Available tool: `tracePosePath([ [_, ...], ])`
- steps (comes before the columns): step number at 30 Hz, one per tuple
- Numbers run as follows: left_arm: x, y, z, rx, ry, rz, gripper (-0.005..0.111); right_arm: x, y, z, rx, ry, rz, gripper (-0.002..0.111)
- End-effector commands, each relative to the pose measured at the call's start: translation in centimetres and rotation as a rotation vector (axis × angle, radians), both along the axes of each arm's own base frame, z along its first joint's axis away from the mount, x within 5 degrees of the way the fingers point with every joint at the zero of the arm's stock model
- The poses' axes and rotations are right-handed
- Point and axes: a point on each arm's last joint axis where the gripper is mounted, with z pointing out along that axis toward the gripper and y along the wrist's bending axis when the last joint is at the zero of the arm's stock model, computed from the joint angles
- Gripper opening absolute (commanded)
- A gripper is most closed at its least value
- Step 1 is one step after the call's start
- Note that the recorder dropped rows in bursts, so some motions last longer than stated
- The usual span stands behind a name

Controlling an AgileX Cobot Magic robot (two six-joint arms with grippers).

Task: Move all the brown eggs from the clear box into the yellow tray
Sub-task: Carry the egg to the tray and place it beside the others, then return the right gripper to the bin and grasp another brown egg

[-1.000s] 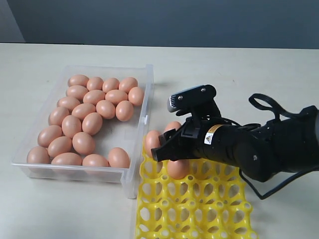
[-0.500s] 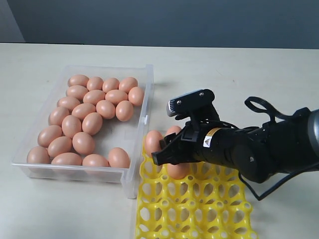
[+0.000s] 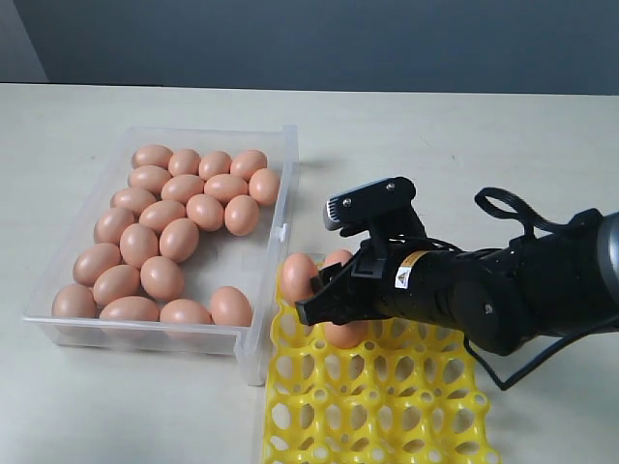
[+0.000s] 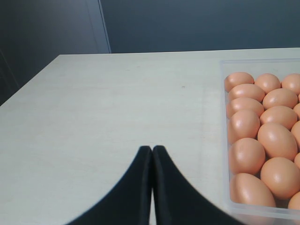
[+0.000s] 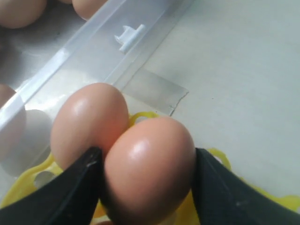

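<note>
The clear box (image 3: 286,184) holds several brown eggs (image 3: 179,238), also seen in the left wrist view as brown eggs (image 4: 277,140). The yellow tray (image 3: 387,396) lies to the right of the box's near end. My right gripper (image 3: 325,280) is shut on a brown egg (image 5: 147,168) over the tray's far row, a black finger (image 5: 79,187) on either side. That held egg (image 3: 337,255) touches another egg (image 3: 297,275) in the corner cup. One more egg (image 3: 345,334) sits in the second row. My left gripper (image 4: 152,149) is shut and holds nothing, over bare table beside the box.
The box's side tab (image 5: 129,33) is just beyond the tray's corner. Pale tabletop (image 3: 464,155) runs behind and to the right of the tray. The right arm's cable (image 3: 513,205) loops up above its black body.
The right arm has sunk slightly toward the tray with the egg still between its fingers. Eggs in the box have not moved.
</note>
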Motion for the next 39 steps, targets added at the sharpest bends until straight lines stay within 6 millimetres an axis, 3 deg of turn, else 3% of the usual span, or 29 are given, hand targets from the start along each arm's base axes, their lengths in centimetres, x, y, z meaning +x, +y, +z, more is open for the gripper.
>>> tracePosePath([
  [1, 0.0, 0.0, 0.0, 0.003, -0.012, -0.005, 0.000, 0.0, -0.2, -0.1, -0.008, 0.002, 0.002, 0.061],
  [10, 0.0, 0.0, 0.0, 0.003, -0.012, -0.005, 0.000, 0.0, -0.2, -0.1, -0.007, 0.001, 0.002, 0.064],
  [17, 0.0, 0.0, 0.0, 0.003, -0.012, -0.005, 0.000, 0.0, -0.2, 1.6, 0.038, -0.050, -0.001, 0.064],
  [24, 0.0, 0.0, 0.0, 0.003, -0.012, -0.005, 0.000, 0.1, -0.2, 2.1, 0.053, -0.073, -0.002, 0.064],
  [29, 0.0, 0.0, 0.0, 0.003, -0.012, -0.005, 0.000, 1.0, 0.1, 3.2, 0.122, -0.174, -0.042, 0.064],
  [34, 0.0, 0.0, 0.0, 0.003, -0.012, -0.005, 0.000, 2.7, 2.1, 5.8, 0.198, -0.124, -0.084, 0.064],
  [37, 0.0, 0.0, 0.0, 0.003, -0.012, -0.005, 0.000, 5.0, 5.9, 9.7, 0.152, -0.078, 0.074, 0.064],
  [39, 0.0, 0.0, 0.0, 0.003, -0.012, -0.005, 0.000, 6.2, 7.6, 11.0, 0.079, -0.026, 0.153, 0.064],
])
